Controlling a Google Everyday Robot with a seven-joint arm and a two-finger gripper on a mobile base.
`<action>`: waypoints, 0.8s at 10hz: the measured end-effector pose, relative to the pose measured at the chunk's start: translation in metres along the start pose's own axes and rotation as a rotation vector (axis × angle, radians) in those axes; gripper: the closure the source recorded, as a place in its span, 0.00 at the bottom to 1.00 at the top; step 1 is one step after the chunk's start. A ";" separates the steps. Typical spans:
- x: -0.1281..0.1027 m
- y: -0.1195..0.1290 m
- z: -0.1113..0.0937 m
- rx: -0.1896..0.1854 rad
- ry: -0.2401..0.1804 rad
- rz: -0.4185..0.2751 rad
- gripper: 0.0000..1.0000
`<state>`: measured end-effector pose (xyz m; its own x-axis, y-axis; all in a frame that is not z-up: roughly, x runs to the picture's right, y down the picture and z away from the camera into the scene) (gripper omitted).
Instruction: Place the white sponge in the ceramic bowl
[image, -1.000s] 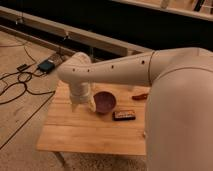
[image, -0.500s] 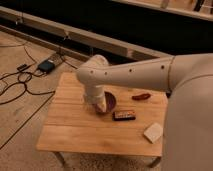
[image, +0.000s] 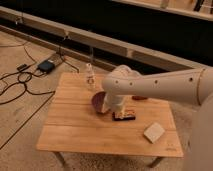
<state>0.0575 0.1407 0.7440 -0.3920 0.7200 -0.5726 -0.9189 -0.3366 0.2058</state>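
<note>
The white sponge (image: 154, 132) is a small off-white block lying flat on the wooden table (image: 75, 130), near its front right corner. The ceramic bowl (image: 98, 101) is dark maroon and sits at the middle of the table, partly hidden by my arm. My gripper (image: 115, 106) hangs at the end of the white arm (image: 160, 87), which reaches in from the right. It is right beside the bowl's right rim and just above a flat black object (image: 124, 116). The sponge lies apart from the gripper, to its lower right.
A small clear bottle (image: 90, 76) stands at the table's back edge. A reddish object (image: 140, 98) lies behind my arm. Cables and a black box (image: 46, 65) lie on the floor to the left. A long rail runs behind the table.
My arm has swung rightward across the table, uncovering the bowl's left side and the sponge at the front right. The sponge and bowl have not moved.
</note>
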 end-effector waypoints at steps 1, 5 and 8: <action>-0.002 -0.016 0.006 0.007 0.004 0.039 0.35; -0.012 -0.076 0.025 0.036 0.030 0.179 0.35; -0.021 -0.114 0.041 0.041 0.044 0.259 0.35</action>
<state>0.1687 0.1884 0.7651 -0.6125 0.5862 -0.5302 -0.7898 -0.4804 0.3812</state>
